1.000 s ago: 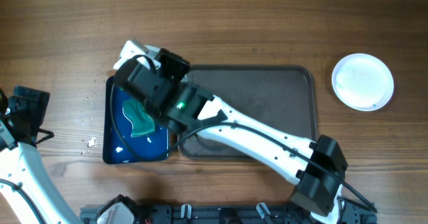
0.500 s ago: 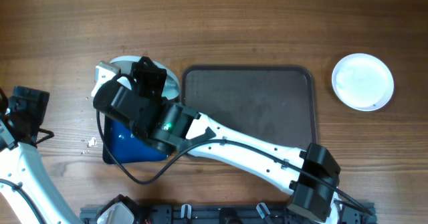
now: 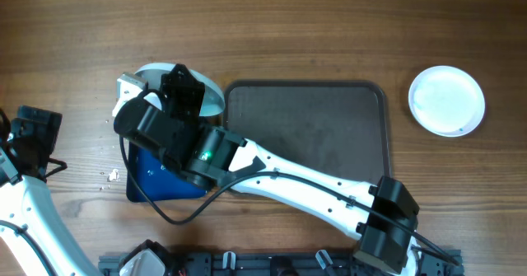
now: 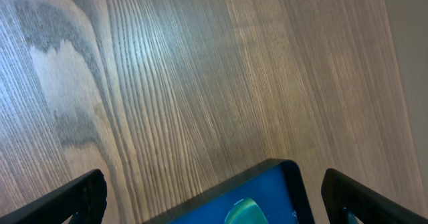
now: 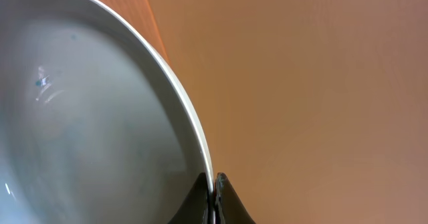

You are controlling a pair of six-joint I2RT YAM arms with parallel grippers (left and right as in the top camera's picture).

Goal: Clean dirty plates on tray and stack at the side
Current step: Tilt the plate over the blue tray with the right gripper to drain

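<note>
One plate [image 5: 80, 117] rim pinched by right end effector [image 5: 214, 182].

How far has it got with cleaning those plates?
Probably nearly done. One white plate already sits on the table right of the dark tray, which shows no plates. The right gripper pinches a second plate by its rim, near the blue bin. Left: stacking it on the white plate. The left gripper is open.

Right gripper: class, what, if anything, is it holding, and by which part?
The right gripper holds a white plate, pinched at its rim.
</note>
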